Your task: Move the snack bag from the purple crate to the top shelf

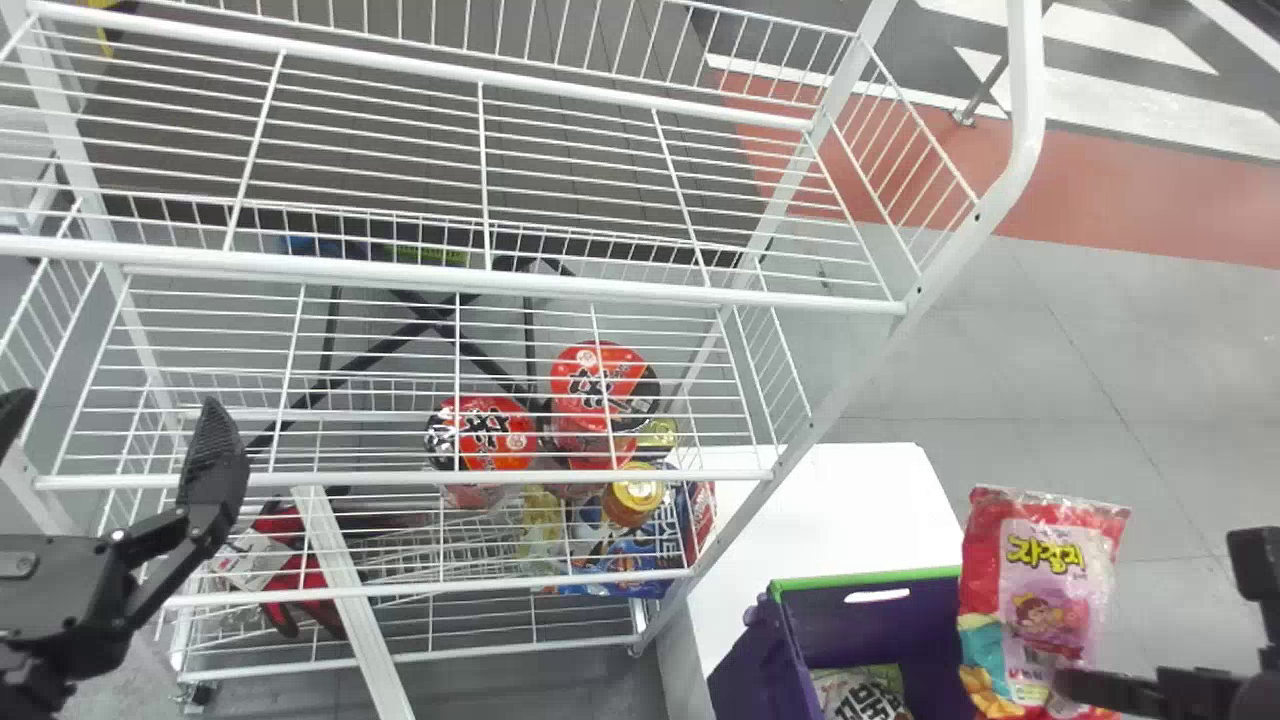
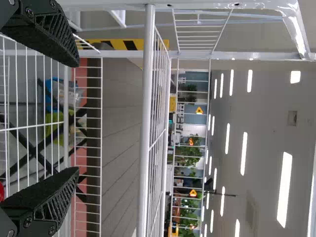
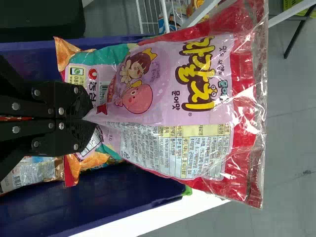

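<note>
- Since a soft bag offers no handle, the right gripper, black with two flat fingers (image 3: 91, 117), is closed on a fold of its film, probably to get a firm purchase without squeezing the contents.
- The left gripper, also black (image 2: 77, 117), stands wide with nothing between its fingers, by the rack's left side; it seems idle, leaving the work to the other arm.
- The snack bag, a glossy red and pink plastic pillow pack (image 1: 1045, 590), rises roughly upright from the grip, its printed face towards the head camera. Pinched low down, it leaves its upper part free, so it may flop or swing if hurried.
- Just beside and partly behind it is the purple plastic crate with a green rim (image 1: 860, 578); other snack packs lie inside. I judge the pick to be done and the carry to remain.
- Under the crate, a smooth white stand (image 1: 850, 500) raises it next to the rack, likely to keep the transfer short.
- Beyond, the white wire rack (image 1: 860, 370) holds red-and-black round tubs (image 1: 600, 385) lower down. Its top shelf, an open wire grid with a white front rail (image 1: 400, 272), lies well apart from the bag, which needs lifting above that rail before it goes inward.
</note>
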Robot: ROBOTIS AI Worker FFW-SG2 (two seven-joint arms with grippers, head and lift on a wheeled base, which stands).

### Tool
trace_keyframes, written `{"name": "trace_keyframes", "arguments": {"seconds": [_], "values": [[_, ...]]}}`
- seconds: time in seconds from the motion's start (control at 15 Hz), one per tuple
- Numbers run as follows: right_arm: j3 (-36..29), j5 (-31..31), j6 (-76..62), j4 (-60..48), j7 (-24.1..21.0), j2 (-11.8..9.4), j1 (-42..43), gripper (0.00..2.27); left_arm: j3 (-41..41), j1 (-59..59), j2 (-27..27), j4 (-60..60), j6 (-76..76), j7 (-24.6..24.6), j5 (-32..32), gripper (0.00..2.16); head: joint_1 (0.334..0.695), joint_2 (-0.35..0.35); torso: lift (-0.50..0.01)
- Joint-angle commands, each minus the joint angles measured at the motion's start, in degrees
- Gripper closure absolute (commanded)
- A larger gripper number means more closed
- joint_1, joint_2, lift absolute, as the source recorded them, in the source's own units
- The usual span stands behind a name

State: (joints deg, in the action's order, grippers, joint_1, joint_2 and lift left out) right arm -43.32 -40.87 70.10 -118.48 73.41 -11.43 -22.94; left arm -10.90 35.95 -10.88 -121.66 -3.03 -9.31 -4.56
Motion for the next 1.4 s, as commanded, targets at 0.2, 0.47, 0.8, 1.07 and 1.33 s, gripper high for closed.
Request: {"name": "trace_keyframes", "arguments": {"seconds": [0.2, 0.47, 0.8, 1.07, 1.33], "values": [[0.5, 0.0, 0.4, 0.0, 0.1, 0.1, 0.0, 1.92, 0.0, 0.0, 0.1, 0.1, 0.0, 0.0, 0.0, 0.06, 0.695, -0.350, -0.178], [0.3, -0.2, 0.5, -0.4, 1.2, 0.1, 0.0, 1.92, 0.0, 0.0, 0.1, 0.1, 0.0, -0.2, 0.0, 0.06, 0.695, -0.350, -0.162], [0.3, -0.2, 1.2, -0.3, 1.5, 0.2, -0.1, 1.92, 0.0, 0.0, 0.1, 0.1, 0.0, -0.2, 0.0, 0.06, 0.695, -0.350, -0.143], [0.3, -0.2, 1.1, -0.4, 1.4, 0.2, -0.2, 1.92, -0.1, 0.3, 0.1, -0.2, 0.0, -0.3, 0.0, 0.06, 0.695, -0.350, -0.126], [0.2, -0.2, 0.5, -0.6, 1.3, 0.2, -0.5, 1.92, 0.0, 0.4, 0.0, -0.3, 0.0, -0.3, 0.0, 0.06, 0.695, -0.350, -0.111]]}}
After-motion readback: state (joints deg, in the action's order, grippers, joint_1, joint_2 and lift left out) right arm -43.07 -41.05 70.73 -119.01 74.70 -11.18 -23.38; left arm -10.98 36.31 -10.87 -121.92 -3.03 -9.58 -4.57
